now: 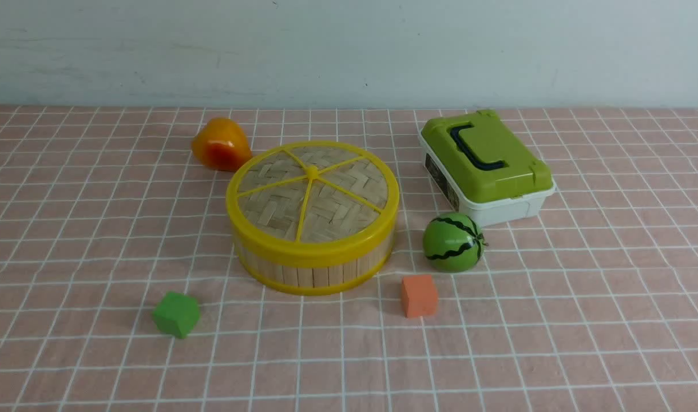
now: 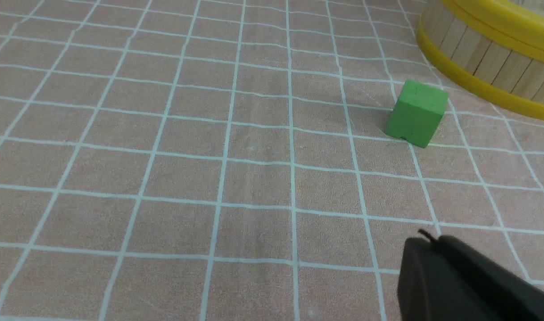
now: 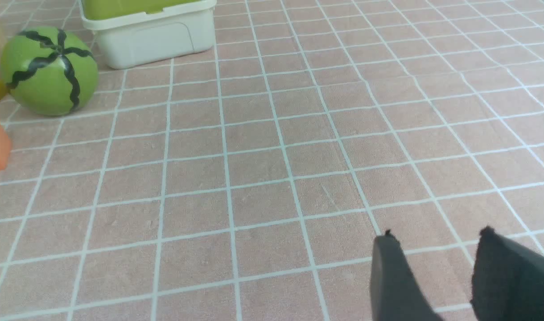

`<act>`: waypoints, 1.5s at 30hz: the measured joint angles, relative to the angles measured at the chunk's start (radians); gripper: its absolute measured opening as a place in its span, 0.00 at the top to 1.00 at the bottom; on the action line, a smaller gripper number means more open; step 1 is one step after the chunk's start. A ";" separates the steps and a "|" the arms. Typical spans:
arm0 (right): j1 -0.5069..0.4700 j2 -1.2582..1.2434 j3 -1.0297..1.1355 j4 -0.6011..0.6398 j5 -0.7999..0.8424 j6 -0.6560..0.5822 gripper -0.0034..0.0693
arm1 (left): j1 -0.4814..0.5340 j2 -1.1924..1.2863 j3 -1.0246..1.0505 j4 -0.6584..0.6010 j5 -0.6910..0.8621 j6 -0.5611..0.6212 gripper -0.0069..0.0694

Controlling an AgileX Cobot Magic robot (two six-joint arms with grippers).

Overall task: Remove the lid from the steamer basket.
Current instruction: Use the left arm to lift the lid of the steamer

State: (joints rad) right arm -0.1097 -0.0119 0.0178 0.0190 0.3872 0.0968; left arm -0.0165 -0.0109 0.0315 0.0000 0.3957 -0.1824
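The right gripper (image 3: pixel 437 236) is standing with fingers parted, holding nothing; the left gripper (image 2: pixel 432 249) is showing as one dark mass, its opening unclear. The lid (image 1: pixel 312 191) is sitting on the steamer basket (image 1: pixel 314 269) at the centre of the front view. It is likely light and stiff, its rim slick; the knob (image 1: pixel 312 170) is offering the best hold. The label on the white box (image 1: pixel 498 209) is too small to read.
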 joint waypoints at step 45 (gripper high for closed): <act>0.000 0.000 0.000 0.000 0.000 0.000 0.62 | 0.000 0.000 0.000 0.008 -0.123 0.000 0.87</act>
State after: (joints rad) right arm -0.1097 -0.0119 0.0178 0.0190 0.3872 0.0968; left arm -0.0165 -0.0109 0.0315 0.0081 0.2726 -0.1824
